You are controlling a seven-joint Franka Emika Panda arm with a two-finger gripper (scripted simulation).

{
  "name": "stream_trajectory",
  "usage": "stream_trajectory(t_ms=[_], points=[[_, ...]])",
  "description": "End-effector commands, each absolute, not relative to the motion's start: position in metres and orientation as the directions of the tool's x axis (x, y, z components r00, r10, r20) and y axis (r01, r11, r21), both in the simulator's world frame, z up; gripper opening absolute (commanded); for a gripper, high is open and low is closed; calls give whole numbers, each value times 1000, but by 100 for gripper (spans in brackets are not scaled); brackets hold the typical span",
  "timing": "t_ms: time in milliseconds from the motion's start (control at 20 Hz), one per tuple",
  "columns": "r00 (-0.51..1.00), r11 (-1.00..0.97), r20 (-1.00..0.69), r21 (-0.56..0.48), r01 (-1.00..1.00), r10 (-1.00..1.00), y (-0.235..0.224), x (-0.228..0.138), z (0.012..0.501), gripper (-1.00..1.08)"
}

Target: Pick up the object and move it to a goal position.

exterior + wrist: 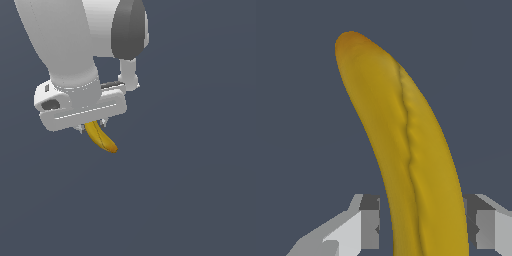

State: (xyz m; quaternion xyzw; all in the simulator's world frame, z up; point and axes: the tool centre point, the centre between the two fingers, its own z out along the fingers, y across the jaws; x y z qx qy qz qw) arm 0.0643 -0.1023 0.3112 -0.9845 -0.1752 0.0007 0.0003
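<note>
Between the gripper's [93,125] clenched jaws hangs the banana [100,137], held near one end; its long axis slants down toward the exterior view's right, orange-brown tip lowest.

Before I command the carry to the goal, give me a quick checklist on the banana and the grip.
1. Banana between the fingers: ok, one finger shows on each side of it in the wrist view.
2. Gripper shut on the banana: ok, it hangs from the gripper in the exterior view.
3. Grip position: not ok, the hold is near one end, and the orange-brown end sticks far out.
4. Pad contact: cannot tell, small gaps seem to show beside the fruit in the wrist view.
5. Goal position: cannot tell, no marker is visible in either view.
6. Clearance from the floor: cannot tell.
</note>
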Motion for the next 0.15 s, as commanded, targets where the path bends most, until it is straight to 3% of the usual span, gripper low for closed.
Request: stream_trajectory(t_ms=[0, 100], points=[[939, -939, 0, 0, 345, 345, -103, 66, 316, -100], [939, -939, 0, 0, 345, 345, -103, 66, 316, -100]])
